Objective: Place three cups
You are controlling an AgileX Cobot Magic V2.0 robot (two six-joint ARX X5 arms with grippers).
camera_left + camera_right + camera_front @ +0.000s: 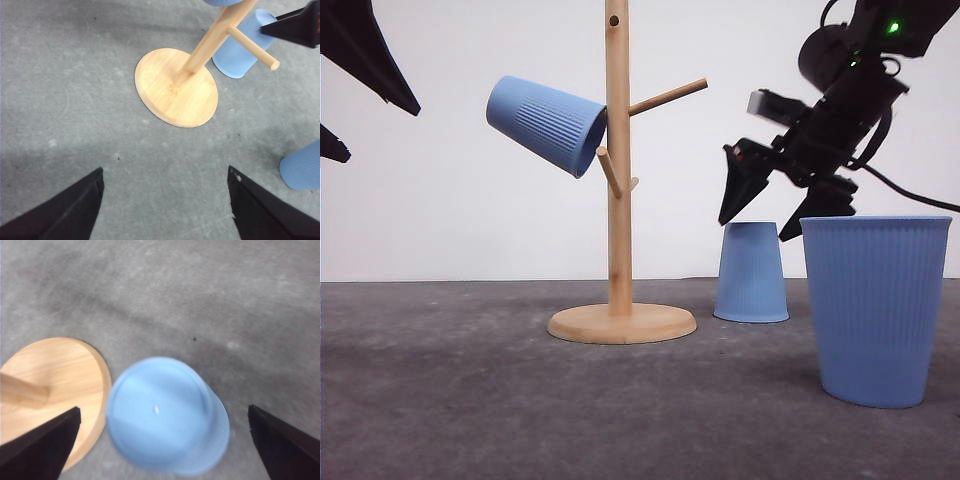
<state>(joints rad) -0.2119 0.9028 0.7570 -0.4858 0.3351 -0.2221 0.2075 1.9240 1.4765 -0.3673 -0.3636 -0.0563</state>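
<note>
One light-blue ribbed cup (548, 125) hangs tilted on a left peg of the wooden stand (618, 160). A second cup (752, 272) stands upside down on the table to the right of the stand's base, its flat bottom (165, 415) facing up. My right gripper (760, 222) hovers just above it, open, one finger on each side and not touching it. The third cup (876, 305) stands upright near the front right. High at the left, my left gripper (385, 133) is open and holds nothing; its fingers (65, 210) spread over bare table before the stand's base (176, 87).
The stand's round wooden base (55, 385) lies close beside the inverted cup. A free peg (668, 96) points up and to the right, and a short one (609, 170) juts forward. Grey table (440, 400) stretches open at the left and front.
</note>
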